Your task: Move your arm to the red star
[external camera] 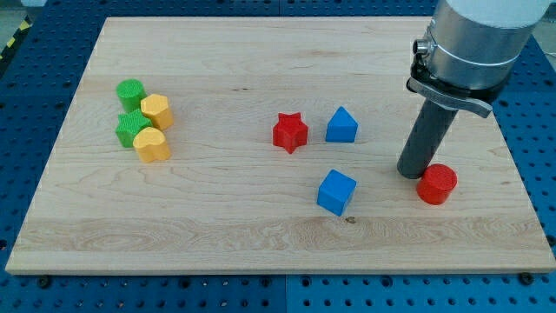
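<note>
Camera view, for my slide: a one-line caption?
My tip rests beside the red cylinder, far right of the red star and two blue blocks.

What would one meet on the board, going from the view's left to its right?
Green cylinder → yellow hexagon → red star → blue cube → my tip → red cylinder.
</note>
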